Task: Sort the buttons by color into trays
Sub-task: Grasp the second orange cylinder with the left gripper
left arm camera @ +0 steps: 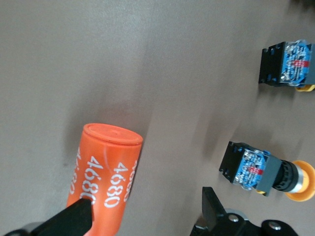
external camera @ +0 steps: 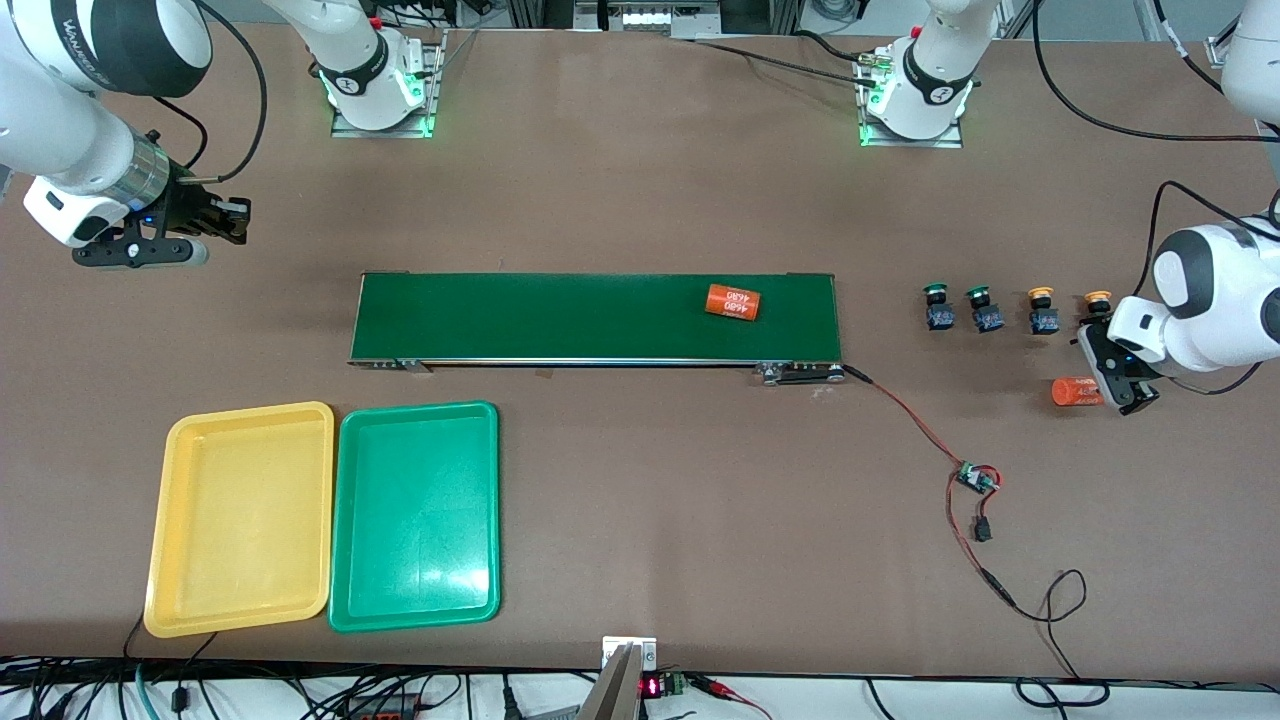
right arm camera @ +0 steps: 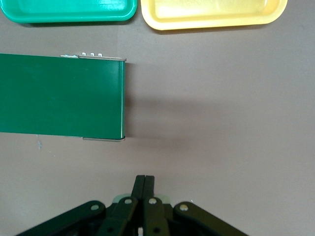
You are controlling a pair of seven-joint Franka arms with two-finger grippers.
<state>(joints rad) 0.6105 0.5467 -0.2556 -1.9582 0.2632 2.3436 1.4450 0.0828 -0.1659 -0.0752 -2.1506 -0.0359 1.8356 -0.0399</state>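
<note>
orange cylinder (left arm camera: 104,177) marked "4680"

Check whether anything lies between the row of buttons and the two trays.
The conveyor belt lies on the table between the buttons and the trays, with an orange cylinder on it. The left gripper is open around a second cylinder beside the buttons. The right gripper waits, shut.

Four buttons (external camera: 990,309) stand in a row toward the left arm's end of the table, just off the conveyor belt (external camera: 560,317). One cylinder (external camera: 733,302) lies on the belt — another cylinder (external camera: 1075,391) lies on the table, nearer the front camera than the row. Two trays (external camera: 415,600) sit touching side by side, nearer the camera than the belt, toward the right arm's end.
</note>
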